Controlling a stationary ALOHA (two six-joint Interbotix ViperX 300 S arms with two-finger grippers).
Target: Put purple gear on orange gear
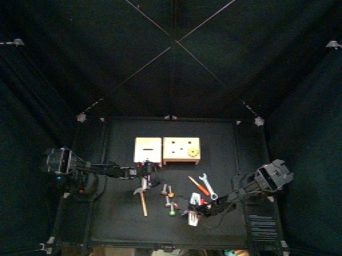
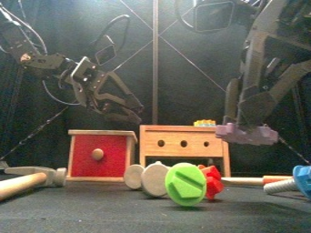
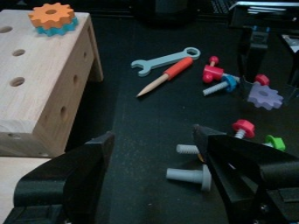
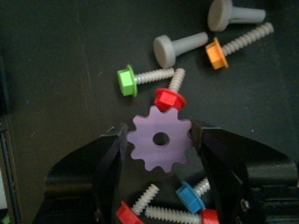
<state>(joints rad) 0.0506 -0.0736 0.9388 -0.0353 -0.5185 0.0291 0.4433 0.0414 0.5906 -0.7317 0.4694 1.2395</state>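
The purple gear (image 4: 149,150) is clamped between the jaws of my right gripper (image 4: 160,131), held a little above the table over scattered bolts. In the front view the purple gear (image 2: 250,136) hangs at the right, beside the wooden box (image 2: 183,150), about level with its top. The orange gear (image 3: 52,15) lies on a blue piece on top of that box, which has round holes in its side. It also shows as an orange bit on the box top in the front view (image 2: 205,122). My left gripper (image 3: 152,166) is open and empty, hovering beside the box.
A grey wrench (image 3: 163,68) and a pencil-like tool (image 3: 156,85) lie near the box. Coloured and white bolts (image 4: 187,44) are scattered under the right gripper. A red-faced wooden box (image 2: 100,155) stands at the left, and a green bolt head (image 2: 186,185) lies in front.
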